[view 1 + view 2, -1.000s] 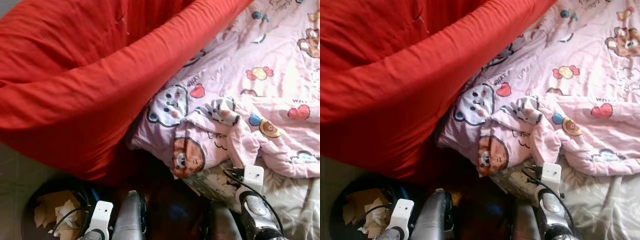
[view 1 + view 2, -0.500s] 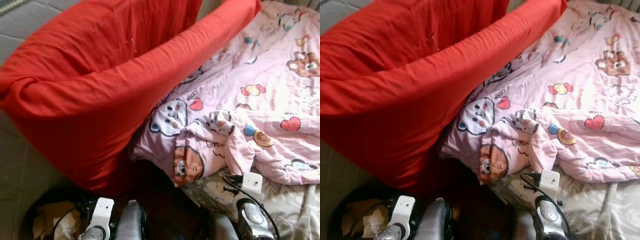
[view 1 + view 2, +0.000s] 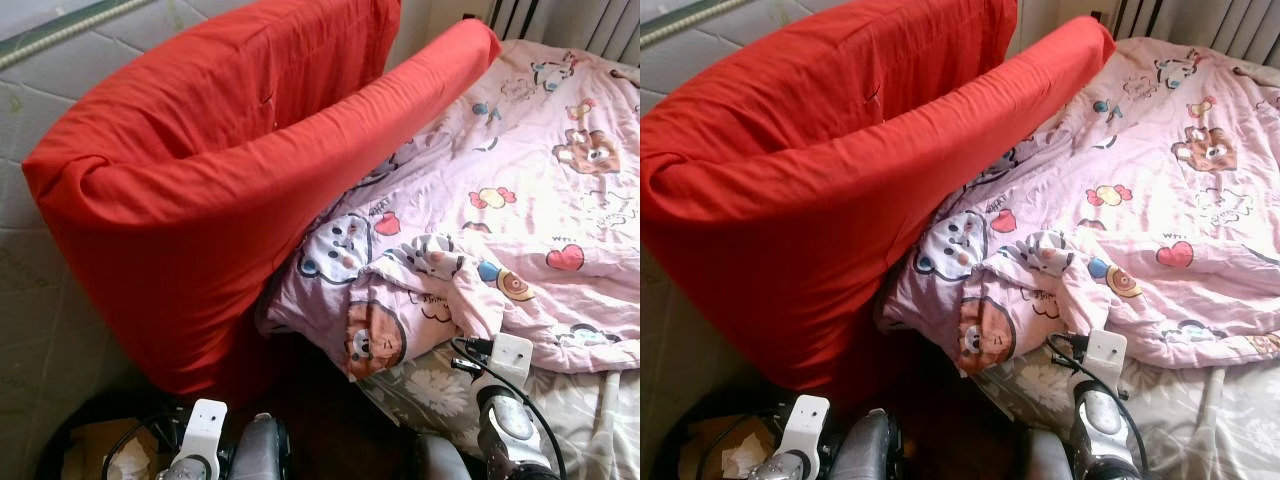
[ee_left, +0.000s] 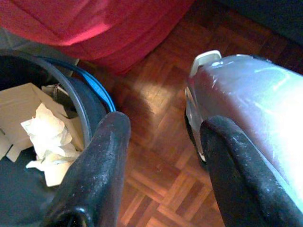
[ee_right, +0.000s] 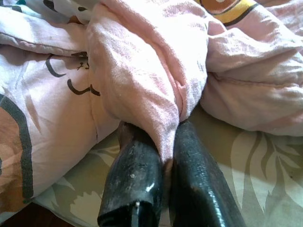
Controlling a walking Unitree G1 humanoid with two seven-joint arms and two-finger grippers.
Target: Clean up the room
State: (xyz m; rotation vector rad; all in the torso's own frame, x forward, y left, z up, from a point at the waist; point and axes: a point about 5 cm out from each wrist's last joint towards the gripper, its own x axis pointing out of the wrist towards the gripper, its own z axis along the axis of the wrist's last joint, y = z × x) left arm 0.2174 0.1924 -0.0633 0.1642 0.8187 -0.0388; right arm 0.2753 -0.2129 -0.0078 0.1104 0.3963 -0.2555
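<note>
Down beside the tall red fabric-covered cushion (image 3: pixel 220 180), found the pink cartoon-print quilt (image 3: pixel 520 200) rumpled across the bed, bunched into thick folds just to the right of the cushion's lower edge. Had the right gripper (image 5: pixel 158 137) clamped on one of those folds, with pink cloth pinched tight between both black fingers (image 5: pixel 135 175), a little to the right of the cushion. Noted grey leaf-patterned bedsheet (image 3: pixel 430 385) bared under that fold. Held the left gripper (image 4: pixel 163 125) spread wide and empty below the cushion, over brown parquet floor (image 4: pixel 156 109), close to a dark round waste bin (image 4: pixel 78 101) with crumpled white paper (image 4: pixel 47 137) and cardboard scraps inside. Judged the tidying barely begun: hold on the quilt secured, but nothing yet pulled flat, spread or folded. Judged the cushion unsorted too, leaning half over the quilt's left side. Reckoned nearly all the work was left.
</note>
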